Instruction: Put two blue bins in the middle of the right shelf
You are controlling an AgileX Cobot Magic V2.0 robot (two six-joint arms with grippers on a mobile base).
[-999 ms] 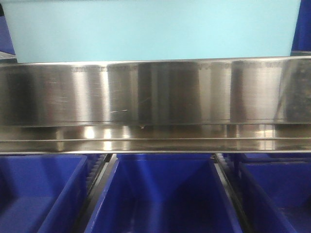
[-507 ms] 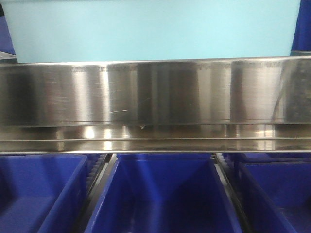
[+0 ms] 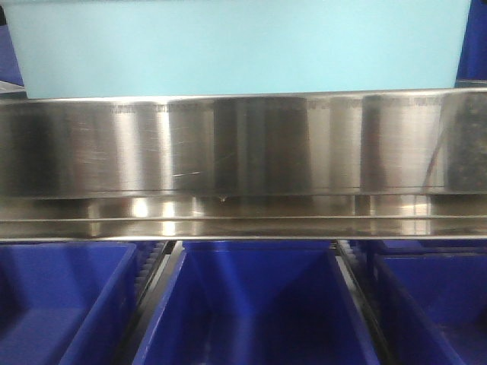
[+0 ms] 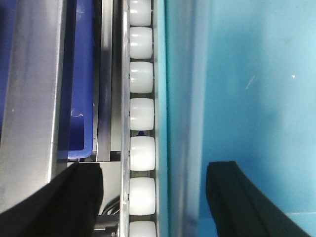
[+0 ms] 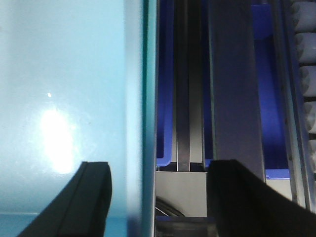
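- Filling the top of the front view, the pale blue bin (image 3: 236, 46) is seen just behind the stainless-steel front rail (image 3: 243, 144) of the shelf tier, and its lower edge is hidden by that rail.
- Whether 1 bin or 2 nested bins are shown cannot be told.
- 3 dark blue bins (image 3: 255, 304) are seen side by side along the bottom of that frame, under the rail.
- In the left wrist view, the left end effector (image 4: 154, 170) is seen spread open. 1 black finger (image 4: 74, 202) is placed in the lower left, outside the bin, and the other in the lower right, over the bin's inside.
- The bin's side wall and a line of white rollers (image 4: 141, 113) are seen running up the frame between these 2 fingers. Neither finger is seen to touch the wall.
- In the right wrist view, the right end effector (image 5: 160, 170) is likewise spread wide. 1 finger is placed in the lower left over the bin's pale floor, and the other in the lower right over a grey metal strip (image 5: 232, 98).
- The bin's other side wall is seen as a vertical band left of centre, between those 2 fingers and clear of both.
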